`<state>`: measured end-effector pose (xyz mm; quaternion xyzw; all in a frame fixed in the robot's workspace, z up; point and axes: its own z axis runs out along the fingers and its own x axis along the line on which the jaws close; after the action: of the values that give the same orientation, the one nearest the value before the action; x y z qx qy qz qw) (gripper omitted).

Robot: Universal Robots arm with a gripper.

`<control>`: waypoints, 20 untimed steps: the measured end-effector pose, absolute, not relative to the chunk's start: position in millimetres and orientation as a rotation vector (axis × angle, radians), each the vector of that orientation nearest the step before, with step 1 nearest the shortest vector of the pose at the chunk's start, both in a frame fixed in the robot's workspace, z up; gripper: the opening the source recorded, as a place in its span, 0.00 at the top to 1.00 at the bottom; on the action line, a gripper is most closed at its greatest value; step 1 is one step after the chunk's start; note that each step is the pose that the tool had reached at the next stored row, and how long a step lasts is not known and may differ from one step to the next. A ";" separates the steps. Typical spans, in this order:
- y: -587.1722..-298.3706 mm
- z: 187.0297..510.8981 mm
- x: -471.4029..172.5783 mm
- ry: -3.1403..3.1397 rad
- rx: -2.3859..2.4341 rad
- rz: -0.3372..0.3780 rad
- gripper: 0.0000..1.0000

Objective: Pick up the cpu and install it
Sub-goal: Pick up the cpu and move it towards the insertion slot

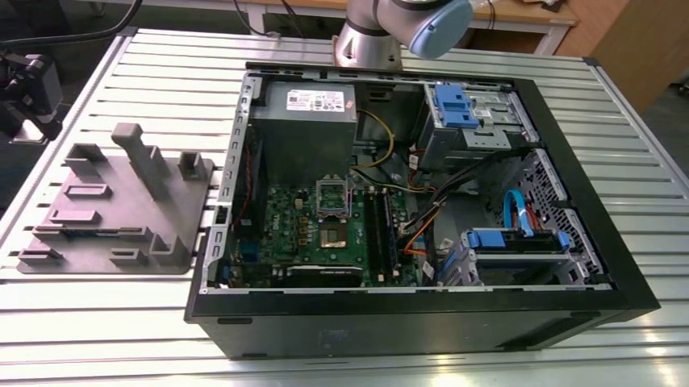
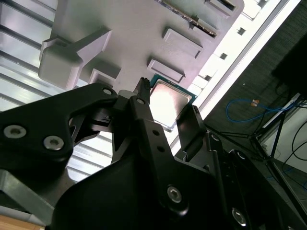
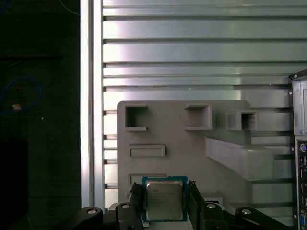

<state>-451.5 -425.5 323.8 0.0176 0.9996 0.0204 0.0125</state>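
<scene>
The claw point(image 3: 164, 190) grips the cpu point(image 3: 164, 203) over grey fixture point(image 3: 182, 139) on slatted metal table point(image 3: 192, 48).

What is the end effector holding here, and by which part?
The end effector holds the cpu by two opposite side edges, clamped from both sides with its metal top showing, over the grey fixture.

surface: slatted metal table point(image 1: 108, 339) | on it: grey fixture point(image 1: 119, 201), open computer case point(image 1: 431, 322), side by side
</scene>
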 end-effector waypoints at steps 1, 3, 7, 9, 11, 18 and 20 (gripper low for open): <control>-425.5 323.9 -451.3 3.115 0.055 0.064 0.53; -425.5 324.0 -451.2 3.115 0.055 0.064 0.53; -425.5 324.9 -451.2 3.115 0.055 0.064 0.53; -425.5 325.6 -451.3 3.116 0.055 0.064 0.53; -425.5 326.3 -451.3 3.116 0.055 0.064 0.53; -425.5 327.8 -451.3 3.115 0.055 0.064 0.53; -425.5 328.4 -451.3 3.116 0.055 0.063 0.53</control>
<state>-451.3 -425.5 328.4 0.0176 0.9996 0.0203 0.0124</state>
